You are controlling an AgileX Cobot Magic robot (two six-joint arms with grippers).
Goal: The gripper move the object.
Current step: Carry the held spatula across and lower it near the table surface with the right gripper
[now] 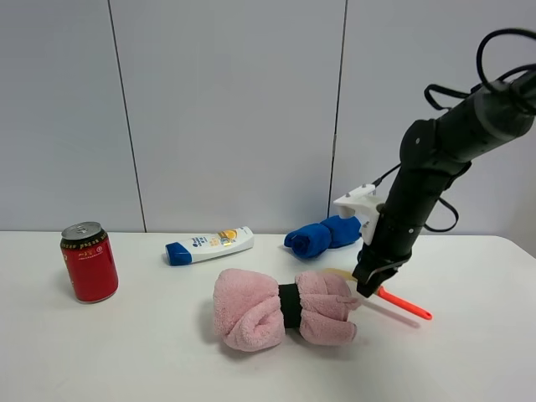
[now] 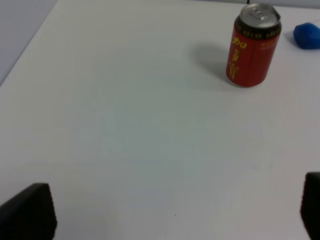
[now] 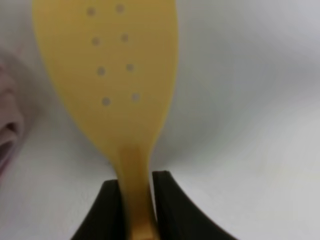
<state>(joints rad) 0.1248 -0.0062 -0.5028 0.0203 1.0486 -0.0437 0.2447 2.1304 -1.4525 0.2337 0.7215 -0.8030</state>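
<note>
Scoop [image 1: 404, 304] in R tool [image 1: 368, 286], towel [image 1: 251, 311] just beside

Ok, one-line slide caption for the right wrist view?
Close-up: right tool shut on the neck of a pale yellow perforated scoop, white table behind, pink towel beside it.

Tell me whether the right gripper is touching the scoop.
Touching. The right wrist view shows the right gripper shut on the scoop, its black fingers pressed against both sides of the neck, no gap.
</note>
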